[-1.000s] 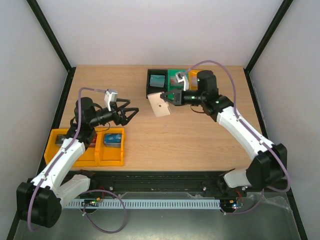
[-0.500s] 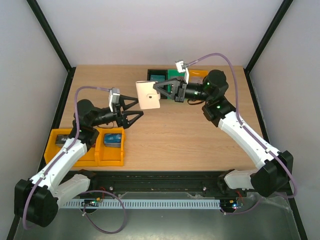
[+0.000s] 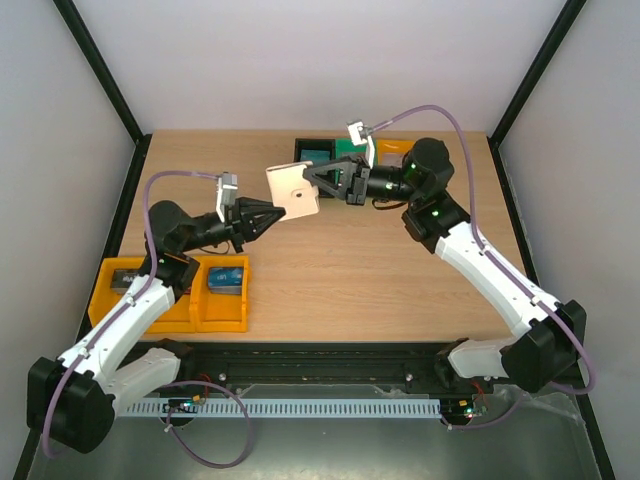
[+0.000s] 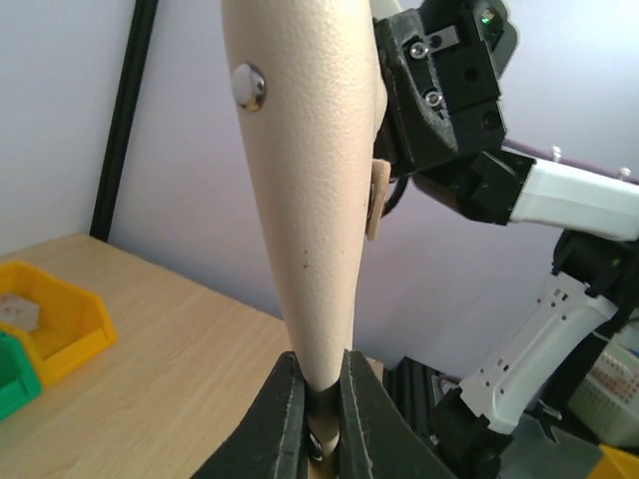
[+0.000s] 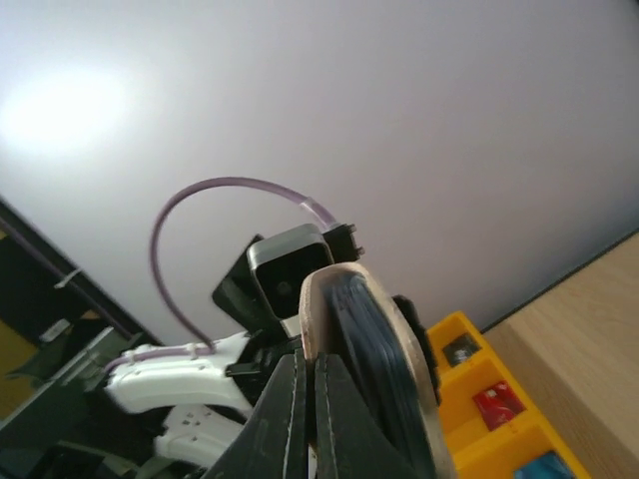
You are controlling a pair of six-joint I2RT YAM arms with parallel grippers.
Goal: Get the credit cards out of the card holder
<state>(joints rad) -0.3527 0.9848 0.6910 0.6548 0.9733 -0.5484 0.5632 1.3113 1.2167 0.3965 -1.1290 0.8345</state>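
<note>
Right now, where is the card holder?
In the top view the card holder hangs above the far middle of the table, clamped between the left gripper on its left and the right gripper on its right, near the black bin.

A light wooden worktop (image 3: pixel 330 290) is spread beneath the left claw (image 3: pixel 273 214); plain pale walls (image 3: pixel 320 60) are set behind and beside it, edged by black corner posts (image 3: pixel 103 70).

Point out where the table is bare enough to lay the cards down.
Widest bare patch: the table centre, between the yellow bins near left and the right arm. The far-left corner is bare. Crowded: the far-edge bins, and where left gripper and right gripper clamp the card holder.
</note>
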